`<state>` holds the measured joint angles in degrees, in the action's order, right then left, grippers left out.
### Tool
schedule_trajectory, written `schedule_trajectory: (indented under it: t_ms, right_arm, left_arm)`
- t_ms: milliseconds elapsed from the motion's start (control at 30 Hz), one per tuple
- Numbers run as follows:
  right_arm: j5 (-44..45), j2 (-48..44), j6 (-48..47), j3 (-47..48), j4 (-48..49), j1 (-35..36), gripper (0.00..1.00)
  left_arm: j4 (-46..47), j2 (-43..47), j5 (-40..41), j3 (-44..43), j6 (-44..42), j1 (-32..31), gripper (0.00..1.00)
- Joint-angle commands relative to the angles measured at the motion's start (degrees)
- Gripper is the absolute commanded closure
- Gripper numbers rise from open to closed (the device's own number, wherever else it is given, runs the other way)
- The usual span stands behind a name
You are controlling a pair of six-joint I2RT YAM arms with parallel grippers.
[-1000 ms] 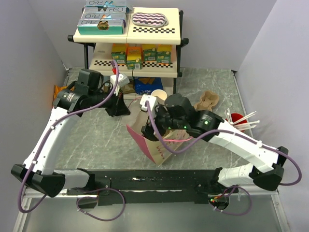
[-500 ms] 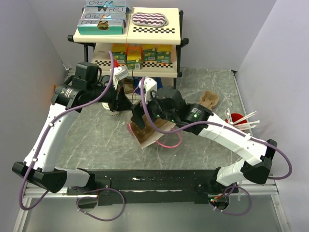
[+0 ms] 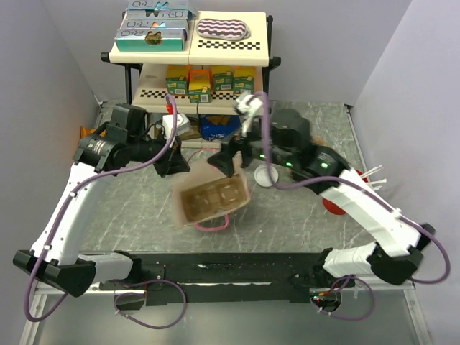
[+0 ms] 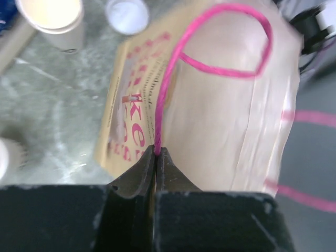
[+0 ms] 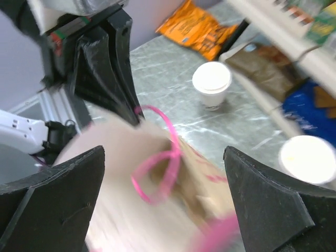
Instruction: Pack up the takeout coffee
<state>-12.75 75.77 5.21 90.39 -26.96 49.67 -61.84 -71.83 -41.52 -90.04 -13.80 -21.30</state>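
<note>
Left gripper (image 4: 156, 155): jaws pinched tight on the pink cord handle (image 4: 223, 71) of the brown paper bag (image 3: 210, 200). The bag is tilted, its open mouth towards the top camera.

Right gripper (image 5: 164, 157): jaws spread wide, nothing between them, just above the bag.

Takeout coffee (image 5: 211, 83): upright on the marble tabletop (image 3: 136, 208), lid on, outside the bag, near an orange snack packet (image 5: 202, 29).

1 lidless cup (image 4: 50, 18) and 1 loose white lid (image 4: 126, 13) sit past the bag.

- just the one paper bag (image 3: 212, 201), two pink handles (image 4: 168, 89) on it
- one lidded cup (image 5: 211, 84)
- one lidless cup (image 4: 52, 18), maybe a stack
- one loose white lid (image 4: 126, 13)
- one orange snack bag (image 5: 202, 29)
- one shelf rack (image 3: 151, 56), three shelves
</note>
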Motion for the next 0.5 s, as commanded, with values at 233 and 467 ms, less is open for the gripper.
schedule_trajectory:
  t_ms: [233,467]
  right_arm:
    - [7.20,-14.32,-17.51,-11.28,3.84,-1.59,0.00]
    - [7.13,-16.18,-17.43,-16.73,4.20,-3.70,0.00]
  left_arm:
    - [-4.34,1.43,10.40,-3.23,-14.41,-7.68,0.99]
    - [-1.00,7.76,16.65,11.45,-11.52,-20.45,0.99]
